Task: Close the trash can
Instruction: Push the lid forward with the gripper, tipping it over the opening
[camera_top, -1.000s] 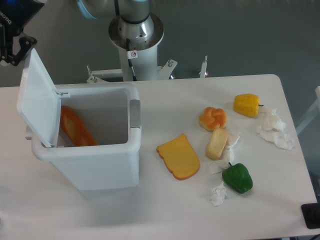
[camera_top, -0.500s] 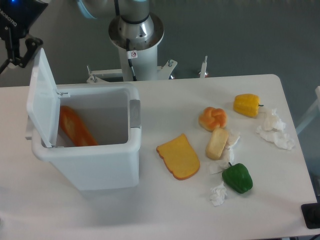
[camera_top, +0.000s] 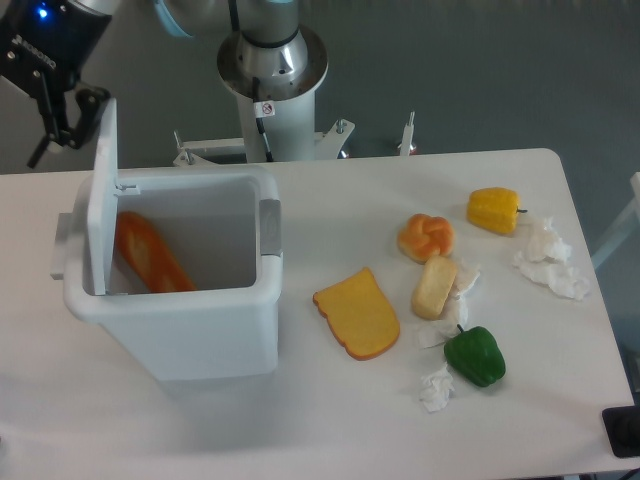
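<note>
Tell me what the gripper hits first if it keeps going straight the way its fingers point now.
Probably the upright lid of the trash can. The gripper points down and left at the lid's top edge, seemingly touching or nearly so; depth is unclear from this single view.

trash can (camera_top: 190, 300) | lid (camera_top: 100, 200) upright | jaws (camera_top: 68, 125) at lid's top edge

Legible markings are few. White lettering runs along the black housing of the pincer (camera_top: 68, 125) at top left; the characters are too small and tilted to read with certainty. A small white label with a red circular sign sits on the robot base column (camera_top: 267, 108); its content cannot be made out. No text, brand or number is readable on any other item.
</note>
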